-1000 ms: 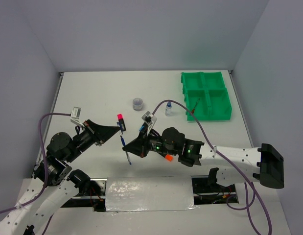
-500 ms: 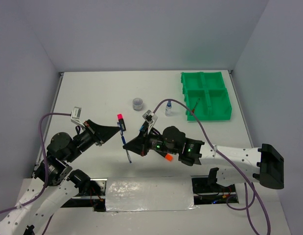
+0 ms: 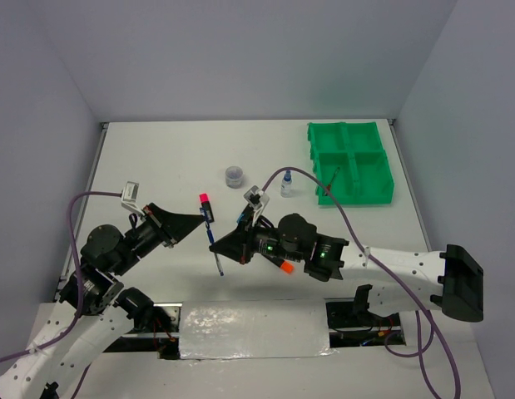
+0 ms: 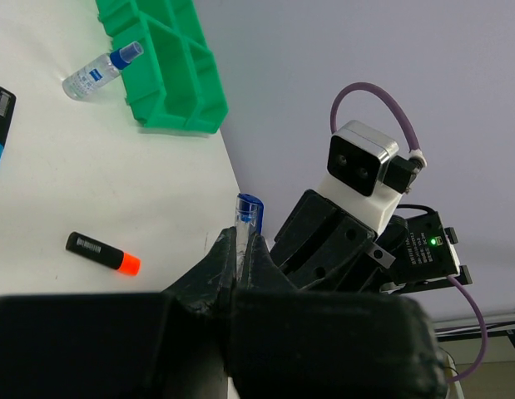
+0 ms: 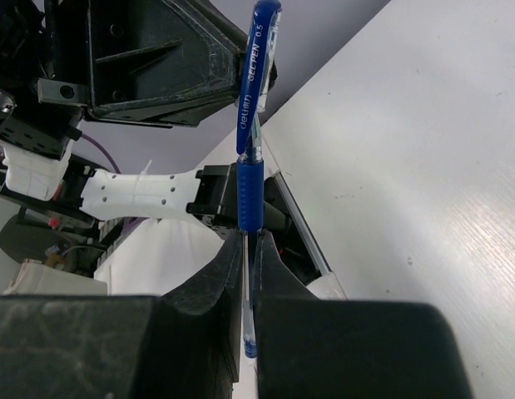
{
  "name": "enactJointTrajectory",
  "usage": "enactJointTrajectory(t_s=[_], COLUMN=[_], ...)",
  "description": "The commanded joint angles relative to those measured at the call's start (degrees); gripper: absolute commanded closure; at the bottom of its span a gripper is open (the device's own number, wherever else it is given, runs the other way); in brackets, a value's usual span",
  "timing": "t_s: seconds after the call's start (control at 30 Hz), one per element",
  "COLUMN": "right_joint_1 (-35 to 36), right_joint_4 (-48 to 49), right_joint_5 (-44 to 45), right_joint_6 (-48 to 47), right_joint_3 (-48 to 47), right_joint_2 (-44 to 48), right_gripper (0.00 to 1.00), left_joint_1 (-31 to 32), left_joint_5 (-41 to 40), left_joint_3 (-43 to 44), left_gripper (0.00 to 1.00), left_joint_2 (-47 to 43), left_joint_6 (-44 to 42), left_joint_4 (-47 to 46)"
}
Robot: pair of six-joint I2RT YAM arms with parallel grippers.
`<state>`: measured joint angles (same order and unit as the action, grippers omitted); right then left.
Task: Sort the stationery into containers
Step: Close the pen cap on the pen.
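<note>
Plastic made up the blue gel pen (image 5: 249, 158), so it looked light, stiff and slick, likely to swivel if pinched at one end only. The blue grip sleeve seemed the safest place to hold. It hung above the table (image 3: 157, 158), near the front edge, slanted between the two arms. The right gripper (image 5: 245, 245) was closed tight on the barrel just below the sleeve. The left gripper (image 4: 238, 249) was pinched shut on the pen's other, blue-tipped end. The green tray (image 3: 361, 198) sat well apart at the far right corner, with a blue-capped bottle (image 3: 286, 186) just beside it. The tabletop was white, smooth and hard, and pale grey-blue walls closed in three sides.
</note>
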<state>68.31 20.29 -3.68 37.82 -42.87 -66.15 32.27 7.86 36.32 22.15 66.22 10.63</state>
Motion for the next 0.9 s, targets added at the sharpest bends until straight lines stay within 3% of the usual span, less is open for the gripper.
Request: enactJointTrajectory(t_s=[0.0, 0.57, 0.87], right_joint_1=[-0.4, -1.6, -2.9], right_joint_4=[3.8, 1.2, -3.4], right_joint_5=[0.3, 2.5, 2.8], right_joint_6=[0.2, 1.4, -2.8], right_joint_3=[-3.1, -6.3, -9.9], right_joint_2=[1.6, 0.8, 2.0], right_gripper=[1.0, 1.0, 1.0], left_joint_1=[0.1, 0.1, 0.1], left_joint_5=[1.5, 4.1, 8.3], left_joint_3=[-0.3, -1.3, -5.1], left_gripper=[1.0, 1.0, 1.0], left_joint_2=[0.0, -1.6, -2.2], left_joint_6=[-0.6, -6.9, -11.2], left_joint_4=[-3.7, -6.1, -8.1])
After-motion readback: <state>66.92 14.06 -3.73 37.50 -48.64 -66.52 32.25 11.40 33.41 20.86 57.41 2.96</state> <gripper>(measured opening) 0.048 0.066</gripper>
